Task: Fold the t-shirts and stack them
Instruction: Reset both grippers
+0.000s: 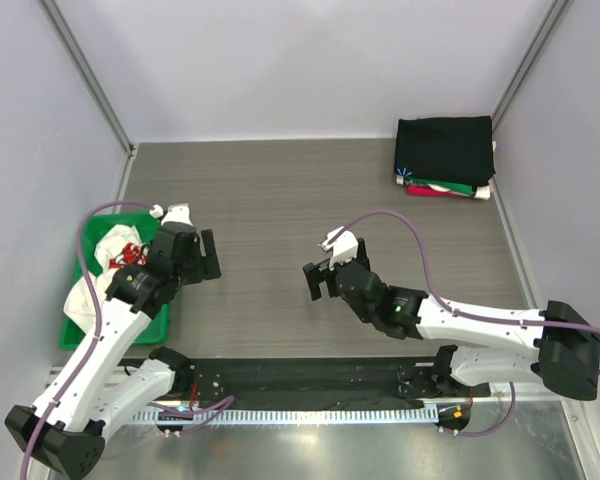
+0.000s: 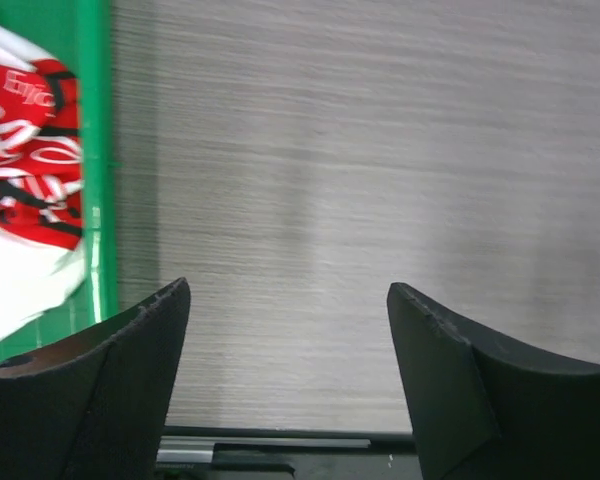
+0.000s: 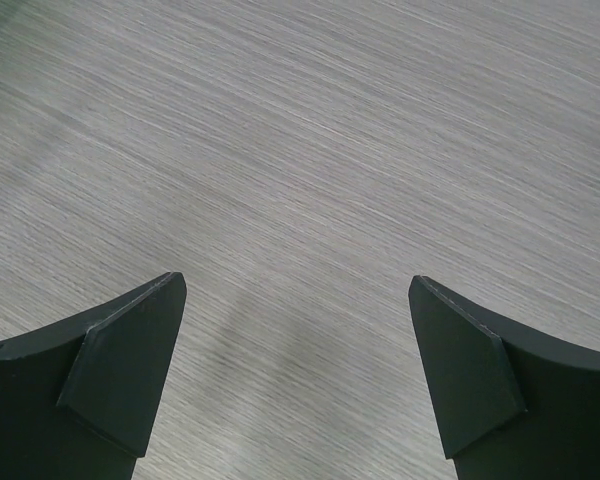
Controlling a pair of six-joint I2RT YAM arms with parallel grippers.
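A stack of folded t-shirts sits at the far right corner, a black shirt (image 1: pixel 445 148) on top with green, white and red edges (image 1: pixel 442 188) under it. A crumpled white and red printed t-shirt (image 1: pixel 108 262) lies in the green tray (image 1: pixel 73 335) at the left; it also shows in the left wrist view (image 2: pixel 25 190). My left gripper (image 1: pixel 209 257) is open and empty over bare table just right of the tray. My right gripper (image 1: pixel 318 280) is open and empty over the middle of the table.
The table (image 1: pixel 280 200) is grey wood-grain with white walls at the back and sides. The tray's green rim (image 2: pixel 98 160) runs along the left of the left wrist view. A black rail (image 1: pixel 310 375) lines the near edge by the arm bases.
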